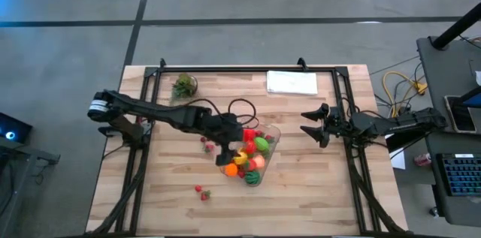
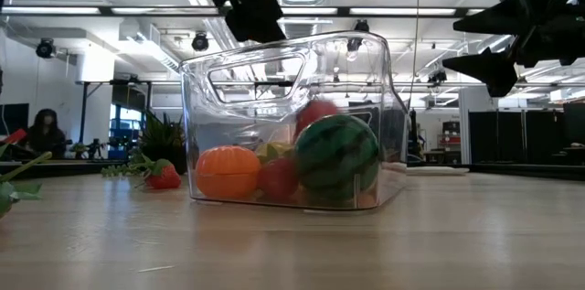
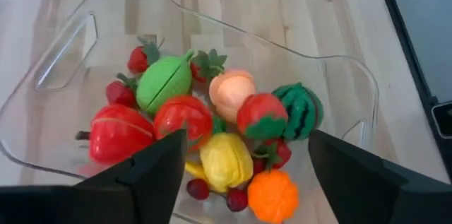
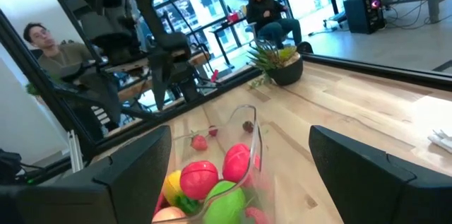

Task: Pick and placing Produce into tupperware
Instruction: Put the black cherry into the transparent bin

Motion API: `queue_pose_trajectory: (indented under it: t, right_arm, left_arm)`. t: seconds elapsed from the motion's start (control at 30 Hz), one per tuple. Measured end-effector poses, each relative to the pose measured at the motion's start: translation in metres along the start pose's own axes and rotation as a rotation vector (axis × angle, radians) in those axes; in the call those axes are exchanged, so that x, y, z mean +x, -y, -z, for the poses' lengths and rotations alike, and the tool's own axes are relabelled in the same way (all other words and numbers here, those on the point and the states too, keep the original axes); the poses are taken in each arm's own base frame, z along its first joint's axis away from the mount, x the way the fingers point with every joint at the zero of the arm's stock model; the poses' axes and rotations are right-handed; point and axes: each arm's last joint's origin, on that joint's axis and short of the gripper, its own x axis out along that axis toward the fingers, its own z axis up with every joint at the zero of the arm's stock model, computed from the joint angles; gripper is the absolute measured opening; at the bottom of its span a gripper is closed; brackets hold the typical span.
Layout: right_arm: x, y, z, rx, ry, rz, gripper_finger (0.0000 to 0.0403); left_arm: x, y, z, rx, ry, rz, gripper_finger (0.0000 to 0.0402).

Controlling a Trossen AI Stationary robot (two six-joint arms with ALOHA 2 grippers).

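The clear tupperware [image 1: 252, 155] sits on the wooden table, upright in the low view [image 2: 292, 116]. Inside it lie several toy produce pieces: a red pepper [image 3: 119, 132], a green piece [image 3: 164, 83], a peach [image 3: 231, 91], a watermelon [image 3: 300, 109], a yellow piece [image 3: 224, 159] and an orange [image 3: 272, 196]. My left gripper [image 3: 247, 139] hovers open above the tub's contents [image 1: 229, 146], holding nothing. My right gripper [image 1: 307, 123] waits open to the tub's right, off the table [image 4: 240, 136]. Loose strawberries lie on the table [image 1: 204, 142] [image 1: 201, 191].
A small potted plant [image 1: 183, 85] stands at the far left of the table. A flat white sheet [image 1: 291, 82] lies at the far edge. A black frame rail runs around the table. People sit in the room beyond [image 4: 265, 8].
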Motion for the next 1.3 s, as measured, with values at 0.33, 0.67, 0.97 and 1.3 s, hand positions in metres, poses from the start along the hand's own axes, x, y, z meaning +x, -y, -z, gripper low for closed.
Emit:
queue_pose_trajectory:
  t: [0.33,0.67,0.97,1.3]
  right_arm:
    - [0.0,0.0,0.0,-0.001,-0.002,0.001,0.0328]
    - [0.0,0.0,0.001,-0.003,-0.007,0.003,0.0328]
    - [0.0,0.0,0.001,-0.003,-0.007,0.003,0.0328]
    - [0.0,0.0,0.001,-0.003,-0.007,0.003,0.0328]
  left_arm:
    - [-0.057,-0.061,0.024,-0.151,-0.272,-0.387,0.0296]
    - [-0.02,-0.128,0.072,-0.445,-0.367,-0.244,0.0296]
    - [0.019,-0.14,0.088,-0.444,-0.451,-0.333,0.0296]
    - [0.041,-0.143,0.099,-0.418,-0.54,-0.404,0.0296]
